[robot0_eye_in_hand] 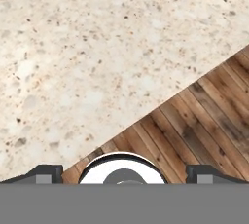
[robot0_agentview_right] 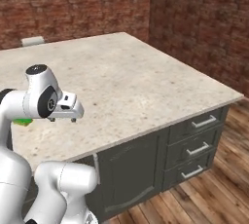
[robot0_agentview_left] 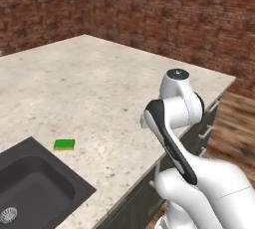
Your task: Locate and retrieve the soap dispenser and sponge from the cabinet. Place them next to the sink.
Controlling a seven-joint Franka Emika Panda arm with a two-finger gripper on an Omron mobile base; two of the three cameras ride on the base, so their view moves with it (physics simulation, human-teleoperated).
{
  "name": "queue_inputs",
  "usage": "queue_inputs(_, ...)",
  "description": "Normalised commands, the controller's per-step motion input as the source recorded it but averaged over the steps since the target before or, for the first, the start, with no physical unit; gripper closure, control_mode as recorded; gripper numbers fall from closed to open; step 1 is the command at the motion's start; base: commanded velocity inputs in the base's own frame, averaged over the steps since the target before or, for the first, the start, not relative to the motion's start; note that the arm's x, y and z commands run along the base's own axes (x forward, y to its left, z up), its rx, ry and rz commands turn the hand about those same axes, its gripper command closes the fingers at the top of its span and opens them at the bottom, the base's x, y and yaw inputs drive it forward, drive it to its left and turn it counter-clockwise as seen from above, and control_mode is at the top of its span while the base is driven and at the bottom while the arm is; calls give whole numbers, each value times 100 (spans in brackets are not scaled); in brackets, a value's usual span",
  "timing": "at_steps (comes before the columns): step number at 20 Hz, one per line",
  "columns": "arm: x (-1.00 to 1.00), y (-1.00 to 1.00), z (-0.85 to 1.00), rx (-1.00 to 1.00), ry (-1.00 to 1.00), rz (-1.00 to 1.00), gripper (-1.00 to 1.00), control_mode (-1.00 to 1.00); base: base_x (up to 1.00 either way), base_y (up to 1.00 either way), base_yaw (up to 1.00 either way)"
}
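Sponge (robot0_agentview_left: pixel 64 144), one only, green top over a yellow edge, flat on the speckled stone countertop (robot0_agentview_left: pixel 99 88), just beside the far corner of the sink (robot0_agentview_left: pixel 35 183) and apart from its rim. Same sponge glimpsed as a green and yellow sliver just under the arm's wrist in the right base view. One sink, black and recessed, with one round metal drain (robot0_agentview_left: pixel 7 215) at its bottom. Three drawers with silver handles (robot0_agentview_right: pixel 203 121) stacked at the island's right end, beside one cabinet door (robot0_agentview_right: pixel 131 174) under the counter edge. Brick wall (robot0_agentview_right: pixel 194 18) behind, wooden plank floor (robot0_eye_in_hand: pixel 194 121) below. One gripper (robot0_agentview_right: pixel 63 119), poised above the near counter edge, pointing down, nothing between the fingers and nothing touched. Two dark fingertips (robot0_eye_in_hand: pixel 46 173) far apart at the bottom corners of the hand view, jaws spread to their widest, with bare counter and floor planks beneath. Gripper well apart from the sponge and from the sink.
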Motion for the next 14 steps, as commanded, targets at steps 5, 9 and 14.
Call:
queue_inputs(5,0,0,0,0,0,0,-100,100,12,-22,-37)
queue_inputs(9,0,0,0,0,0,0,-100,100,4,-19,-40)
queue_inputs(14,0,0,0,0,0,0,-100,100,4,-18,-41)
